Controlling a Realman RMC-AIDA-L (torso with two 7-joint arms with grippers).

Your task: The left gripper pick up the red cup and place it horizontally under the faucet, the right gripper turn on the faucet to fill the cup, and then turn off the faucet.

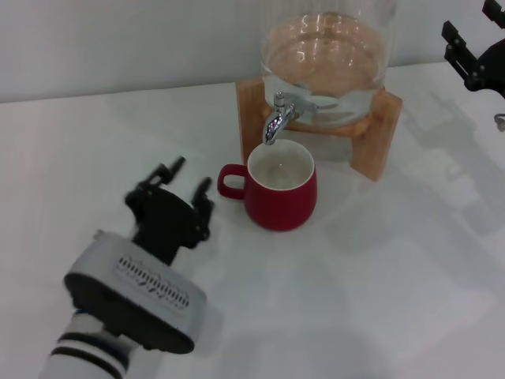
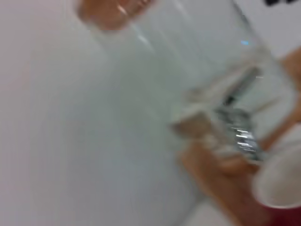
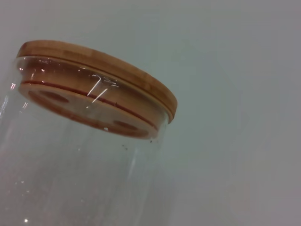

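Observation:
The red cup [image 1: 280, 189] stands upright on the white table, its white inside facing up, directly under the spout of the chrome faucet [image 1: 278, 117]. Its loop handle points toward my left gripper [image 1: 189, 175], which is open and empty, a short way from the handle and not touching it. My right gripper [image 1: 473, 55] hangs in the air at the far right, beside the jar and apart from the faucet. The blurred left wrist view shows the faucet [image 2: 241, 135] and part of the cup [image 2: 282, 214].
The faucet sits on a clear glass jar [image 1: 327, 47] in a wooden stand [image 1: 377, 130] at the back of the table [image 1: 379, 300]. The right wrist view shows the jar's wooden lid [image 3: 101, 70] close by.

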